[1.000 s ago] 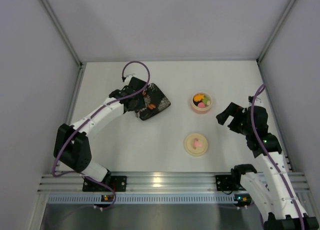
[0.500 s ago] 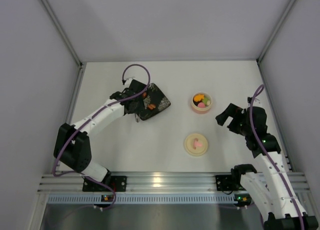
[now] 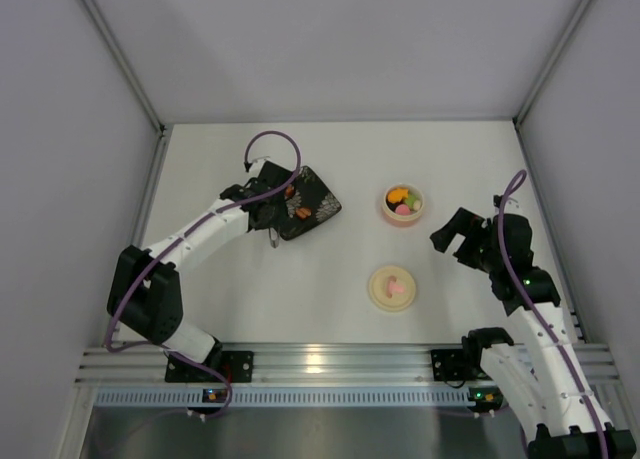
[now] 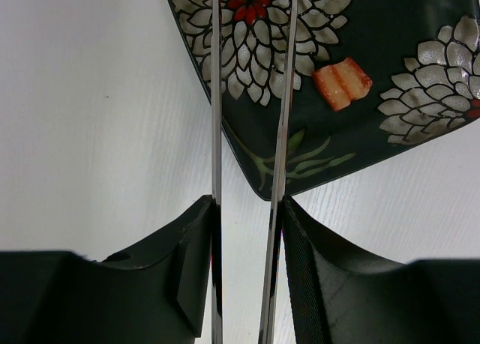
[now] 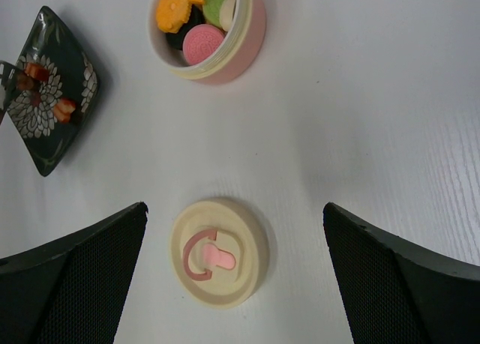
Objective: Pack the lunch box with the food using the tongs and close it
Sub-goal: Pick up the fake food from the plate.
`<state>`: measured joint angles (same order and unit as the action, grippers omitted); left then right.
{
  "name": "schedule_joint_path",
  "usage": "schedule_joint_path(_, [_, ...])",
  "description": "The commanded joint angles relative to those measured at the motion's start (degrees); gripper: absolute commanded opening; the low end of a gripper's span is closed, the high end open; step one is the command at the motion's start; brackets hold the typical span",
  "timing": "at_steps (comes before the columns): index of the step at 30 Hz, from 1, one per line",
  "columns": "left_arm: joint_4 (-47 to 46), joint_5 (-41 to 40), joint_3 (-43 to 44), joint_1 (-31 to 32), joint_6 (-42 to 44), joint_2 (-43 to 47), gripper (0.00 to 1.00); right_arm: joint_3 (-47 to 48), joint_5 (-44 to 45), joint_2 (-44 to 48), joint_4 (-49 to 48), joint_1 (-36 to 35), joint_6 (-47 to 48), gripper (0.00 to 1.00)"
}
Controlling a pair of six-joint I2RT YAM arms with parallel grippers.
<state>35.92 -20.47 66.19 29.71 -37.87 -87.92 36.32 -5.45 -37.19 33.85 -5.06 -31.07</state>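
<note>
My left gripper (image 4: pixel 246 231) is shut on the tongs (image 4: pixel 283 97). Their two thin silvery arms run between my fingers and out over the dark floral plate (image 4: pixel 390 37). An orange-and-cream striped piece of food (image 4: pixel 342 82) lies on the plate just right of the tong arms. From above, this gripper (image 3: pixel 266 209) sits at the plate's left corner (image 3: pixel 318 207). The pink lunch box (image 5: pixel 244 37) stands uncovered with orange, green, pink and black food (image 5: pixel 201 44) inside. Its cream lid (image 5: pixel 220 261) lies knob-up on the table. My right gripper (image 5: pixel 234 209) hovers open to the right of the lid, holding nothing.
The white table (image 3: pixel 330 159) is fenced by grey walls at the left, the back and the right. A metal rail (image 3: pixel 330 364) carrying both arm bases runs along the near edge. Two small pieces (image 5: pixel 64 108) show on the plate (image 5: pixel 52 134) in the right wrist view.
My left wrist has shifted slightly at the plate's left corner, and the tongs' rear end now sticks out below it. The right gripper has barely moved.
</note>
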Motion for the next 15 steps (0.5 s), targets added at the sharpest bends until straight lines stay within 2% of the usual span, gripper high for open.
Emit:
schedule_joint_path(1, [-2.6, -0.5, -0.3, -0.2, -0.5, 2.3, 0.45, 0.2, -0.1, 0.3, -3.7, 0.9, 0.0, 0.99])
schedule_joint_path(15, [-2.3, 3.7, 2.0, -0.2, -0.3, -1.9, 0.44, 0.4, 0.1, -0.2, -3.9, 1.0, 0.1, 1.00])
